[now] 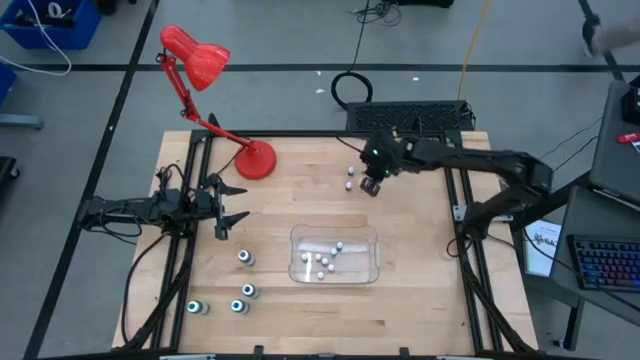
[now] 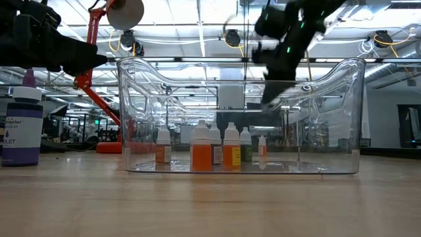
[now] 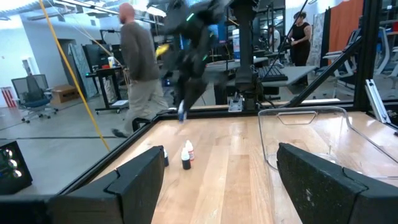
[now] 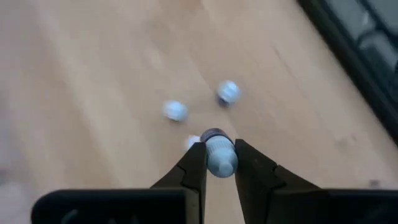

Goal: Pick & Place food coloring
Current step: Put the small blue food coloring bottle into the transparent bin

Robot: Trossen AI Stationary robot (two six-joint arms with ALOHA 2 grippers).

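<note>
A small white bottle (image 4: 219, 155), its body hidden, is pinched in the right gripper (image 4: 219, 163); the left gripper (image 3: 217, 180) is spread, empty.

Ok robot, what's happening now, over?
Right end effector shut on small white-capped bottle. Left end effector open, waiting. Three little bottles on table below. Nothing blocking.
</note>
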